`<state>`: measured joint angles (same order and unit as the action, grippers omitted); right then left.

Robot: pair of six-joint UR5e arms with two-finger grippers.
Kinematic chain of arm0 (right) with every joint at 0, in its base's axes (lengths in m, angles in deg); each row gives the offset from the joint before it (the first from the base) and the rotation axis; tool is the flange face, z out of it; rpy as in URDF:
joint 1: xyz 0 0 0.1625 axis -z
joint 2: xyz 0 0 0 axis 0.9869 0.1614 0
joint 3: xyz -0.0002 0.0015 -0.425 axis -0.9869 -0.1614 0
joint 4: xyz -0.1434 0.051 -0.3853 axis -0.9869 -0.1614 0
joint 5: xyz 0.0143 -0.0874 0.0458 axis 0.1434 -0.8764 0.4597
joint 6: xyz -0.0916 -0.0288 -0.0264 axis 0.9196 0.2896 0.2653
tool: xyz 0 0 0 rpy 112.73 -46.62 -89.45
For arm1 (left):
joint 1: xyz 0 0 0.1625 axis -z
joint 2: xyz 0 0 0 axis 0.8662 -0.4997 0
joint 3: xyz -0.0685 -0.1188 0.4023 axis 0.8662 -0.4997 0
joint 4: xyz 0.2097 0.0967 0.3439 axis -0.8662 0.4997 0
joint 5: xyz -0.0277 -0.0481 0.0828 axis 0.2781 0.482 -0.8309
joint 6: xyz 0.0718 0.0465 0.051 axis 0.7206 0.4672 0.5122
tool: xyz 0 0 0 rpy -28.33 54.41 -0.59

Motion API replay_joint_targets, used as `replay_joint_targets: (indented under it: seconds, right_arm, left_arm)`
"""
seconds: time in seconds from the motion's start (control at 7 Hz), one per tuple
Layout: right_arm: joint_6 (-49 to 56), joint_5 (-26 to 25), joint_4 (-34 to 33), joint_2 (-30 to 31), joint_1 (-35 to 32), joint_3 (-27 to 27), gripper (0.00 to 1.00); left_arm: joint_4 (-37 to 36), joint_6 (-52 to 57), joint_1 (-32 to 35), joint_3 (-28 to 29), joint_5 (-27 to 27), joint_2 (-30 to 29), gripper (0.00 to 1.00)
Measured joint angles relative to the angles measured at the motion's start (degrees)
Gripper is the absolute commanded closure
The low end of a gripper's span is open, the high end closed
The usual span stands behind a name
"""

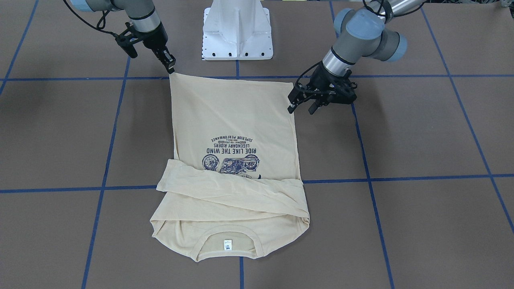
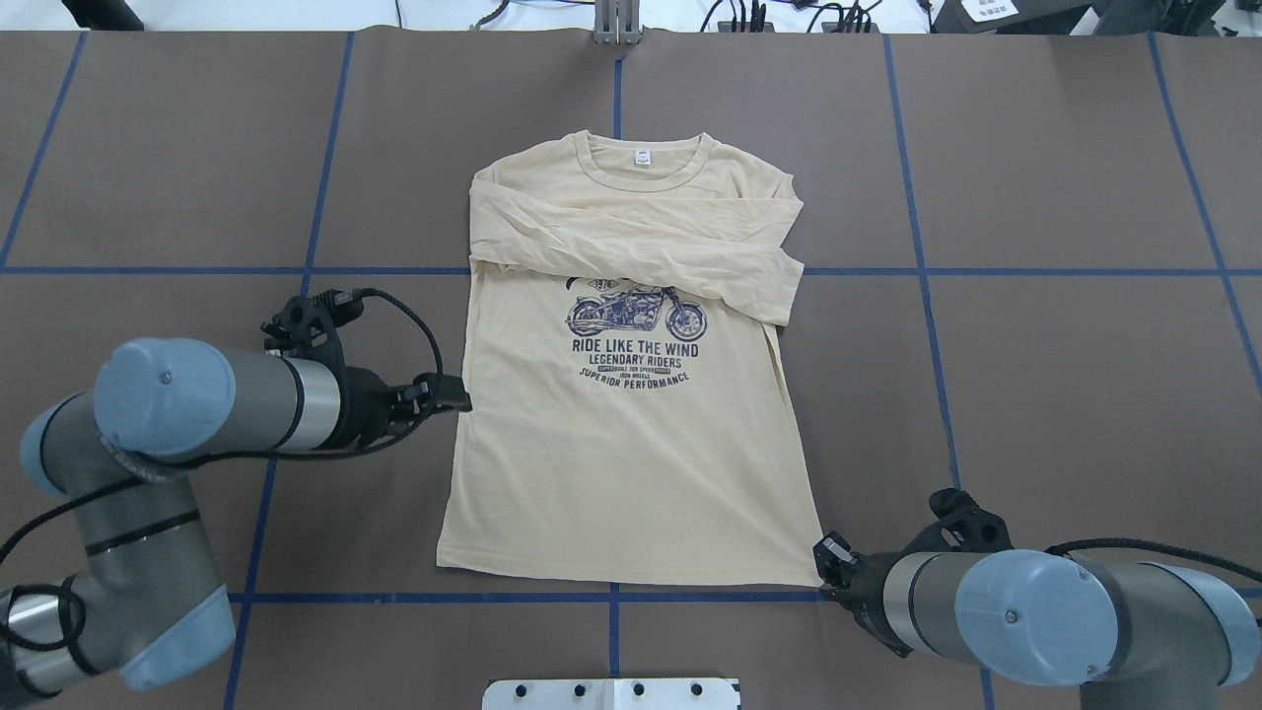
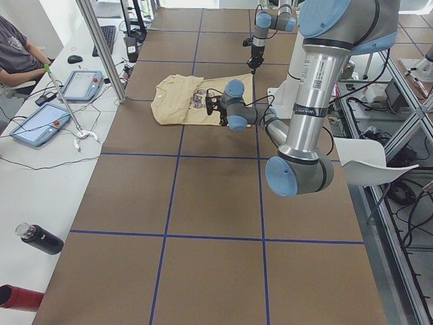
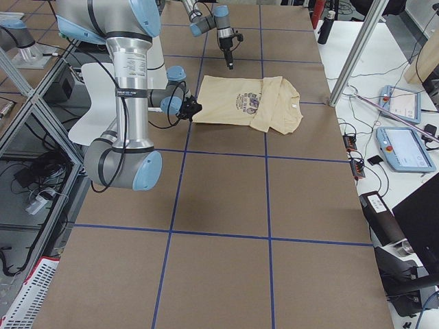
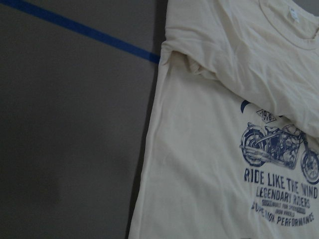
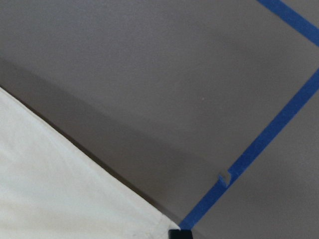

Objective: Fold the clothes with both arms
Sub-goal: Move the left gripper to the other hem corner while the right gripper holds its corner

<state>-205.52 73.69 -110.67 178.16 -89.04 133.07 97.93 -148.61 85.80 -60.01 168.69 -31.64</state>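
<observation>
The pale yellow-beige T-shirt (image 1: 237, 112) lies flat and print-up on the brown table, with both long sleeves folded across the chest below the neck label (image 2: 642, 156). It also shows in the overhead view (image 2: 621, 463). My right gripper (image 1: 170, 66) is down at the hem corner, and its jaws look shut on that corner. The right wrist view shows a black fingertip (image 6: 174, 234) touching the cloth corner (image 6: 60, 199). My left gripper (image 1: 300, 108) hovers above the shirt's side edge with its jaws apart and empty. The left wrist view shows the print (image 5: 279, 149) from above.
The white pedestal base (image 1: 237, 32) stands behind the hem, between the arms. Blue tape lines (image 2: 917, 271) grid the table. In the exterior left view, tablets (image 3: 40, 125) and a seated person (image 3: 17, 51) are on a side bench.
</observation>
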Motion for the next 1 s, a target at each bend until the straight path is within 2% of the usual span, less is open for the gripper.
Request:
replay_joint_targets:
  seconds: [0.14,0.29,0.57,1.0]
  right_arm:
    - [0.0,-0.01,0.02,0.01,0.07,0.01,1.0]
    - [0.01,-0.01,0.06,0.0,0.11,-0.03,1.0]
    - [0.0,-0.01,0.04,-0.11,0.15,-0.06,1.0]
    - [0.01,-0.02,0.09,-0.22,0.16,-0.05,1.0]
  left_arm:
    - [-5.91,-2.61,-3.72,-3.24,-1.57,0.72,0.25]
    - [-8.7,-5.53,-6.92,-4.28,-3.12,0.94,0.31]
    - [-10.16,-10.55,-10.82,-4.41,-4.3,1.05,0.34]
    - [-10.32,-11.95,-12.06,-3.87,-4.46,1.25,0.4]
